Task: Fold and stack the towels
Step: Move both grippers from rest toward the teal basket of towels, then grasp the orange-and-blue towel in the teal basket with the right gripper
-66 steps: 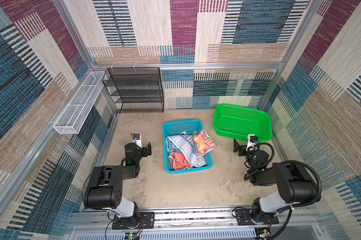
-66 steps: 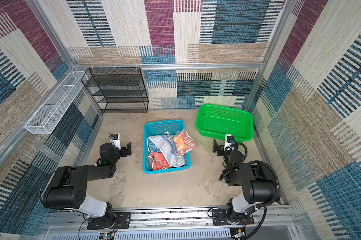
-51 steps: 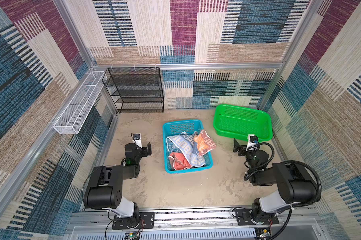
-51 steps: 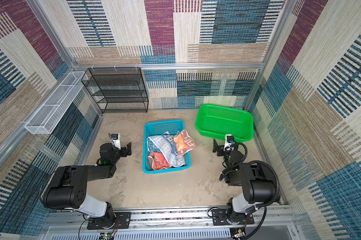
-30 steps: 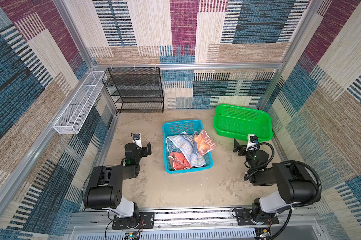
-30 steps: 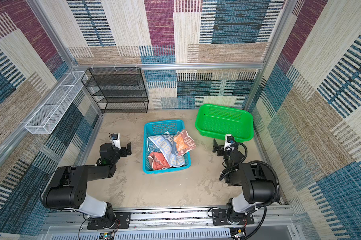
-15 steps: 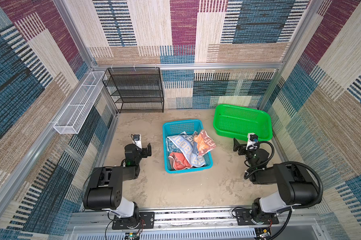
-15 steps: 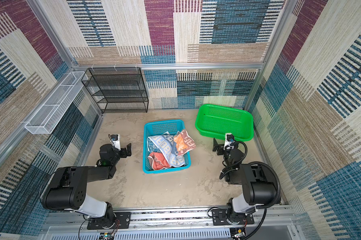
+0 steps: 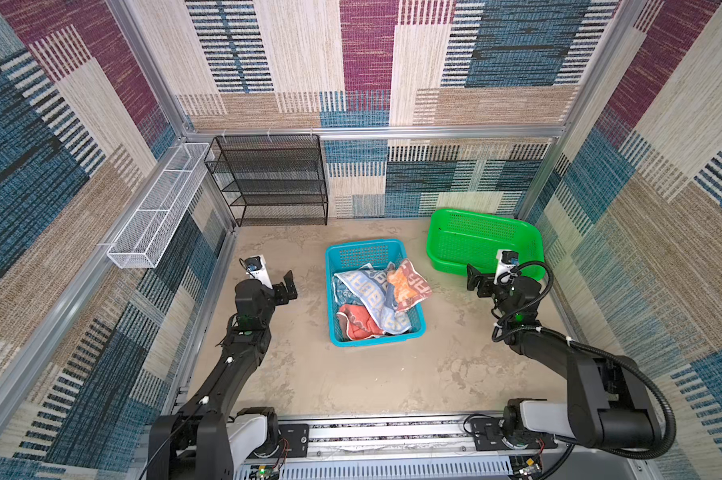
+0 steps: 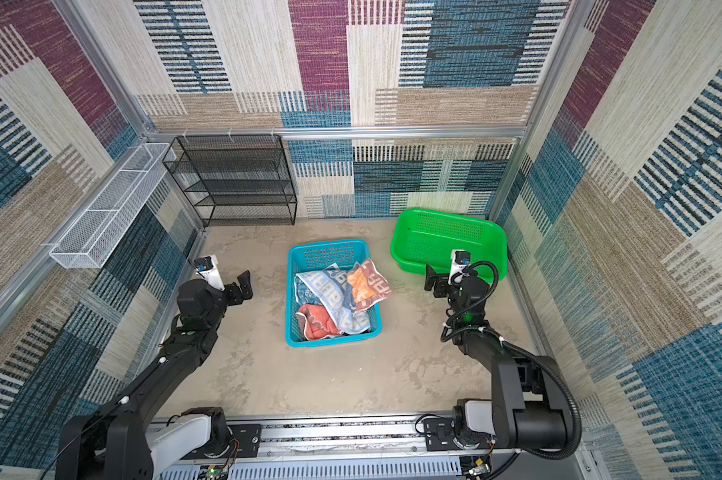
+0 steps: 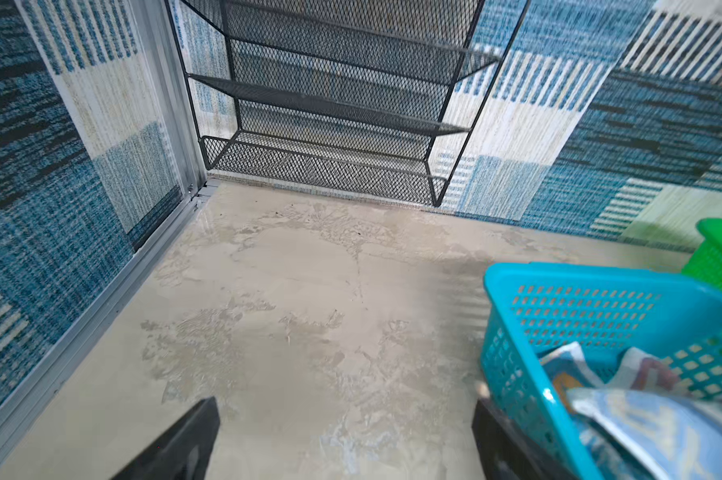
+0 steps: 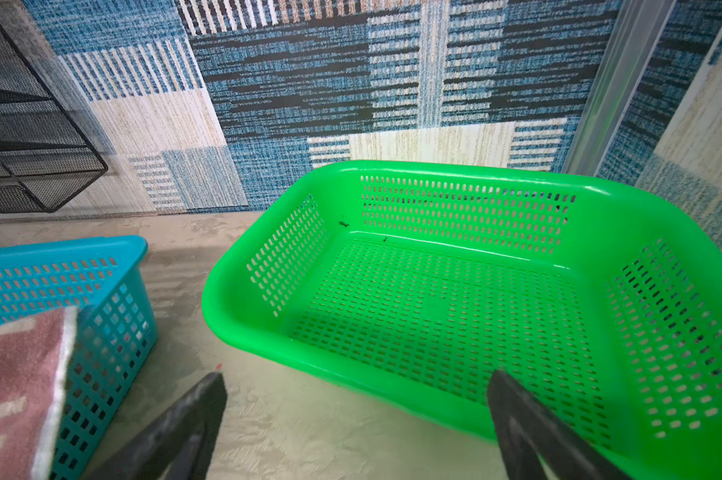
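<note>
My left gripper (image 11: 344, 409): jaws apart, empty, above bare tabletop (image 11: 309, 291), beside blue basket (image 9: 365, 246). My right gripper (image 12: 356, 378): jaws apart, empty, just beside green basket (image 12: 455, 168). Towels (image 9: 378, 299): crumpled heap inside blue basket.

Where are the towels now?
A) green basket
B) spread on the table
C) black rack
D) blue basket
D: the towels lie crumpled together in the blue basket, one draped over its rim; the green basket has nothing in it.
</note>
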Tool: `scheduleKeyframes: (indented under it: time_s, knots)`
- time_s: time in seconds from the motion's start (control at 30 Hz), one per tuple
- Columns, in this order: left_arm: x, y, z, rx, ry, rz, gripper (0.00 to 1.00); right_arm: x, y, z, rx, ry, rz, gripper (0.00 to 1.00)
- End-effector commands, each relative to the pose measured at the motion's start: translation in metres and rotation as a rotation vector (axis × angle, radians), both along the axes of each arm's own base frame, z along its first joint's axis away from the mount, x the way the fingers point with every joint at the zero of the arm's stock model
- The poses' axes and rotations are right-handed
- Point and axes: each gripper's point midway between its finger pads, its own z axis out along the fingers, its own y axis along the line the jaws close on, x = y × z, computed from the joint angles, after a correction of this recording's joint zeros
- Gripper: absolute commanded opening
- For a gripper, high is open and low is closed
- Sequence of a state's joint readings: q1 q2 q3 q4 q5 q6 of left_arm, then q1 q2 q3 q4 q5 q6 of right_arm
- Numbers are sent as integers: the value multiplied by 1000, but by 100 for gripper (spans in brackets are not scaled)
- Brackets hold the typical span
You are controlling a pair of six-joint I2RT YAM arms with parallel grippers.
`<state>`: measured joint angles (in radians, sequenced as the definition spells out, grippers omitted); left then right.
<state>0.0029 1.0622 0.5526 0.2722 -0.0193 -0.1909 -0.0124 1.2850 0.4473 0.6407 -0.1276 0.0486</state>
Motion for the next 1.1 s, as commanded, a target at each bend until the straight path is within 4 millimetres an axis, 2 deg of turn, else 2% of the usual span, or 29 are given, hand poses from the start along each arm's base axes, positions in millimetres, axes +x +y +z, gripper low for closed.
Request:
scheduleKeyframes:
  time_s: [0.0,0.07,0.23,0.37,0.6,0.73,0.8,1.0,1.07]
  knots:
    - [-28,-4,-33,-182,173,67,99,-9,13,-7,21,85,3,100]
    - [-33,-16,-29,-256,164,40,99,-12,30,4,29,87,37,100]
    - [-36,-50,-46,-353,290,-45,99,-19,80,31,96,70,143,100]
    - [-41,-83,-61,-386,383,-138,99,-22,124,34,120,112,236,100]
    - [-50,-132,-70,-357,477,-253,96,-28,203,28,141,196,416,94]
    - [-51,-143,-75,-338,526,-273,92,-29,240,16,130,266,489,89]
    - [-51,-145,-76,-332,538,-275,91,-28,254,5,91,306,493,86]
    - [-54,-149,-80,-308,595,-277,83,-18,265,-35,12,455,389,76]
    - [-55,-148,-84,-299,615,-271,78,-17,268,-44,-8,482,368,72]
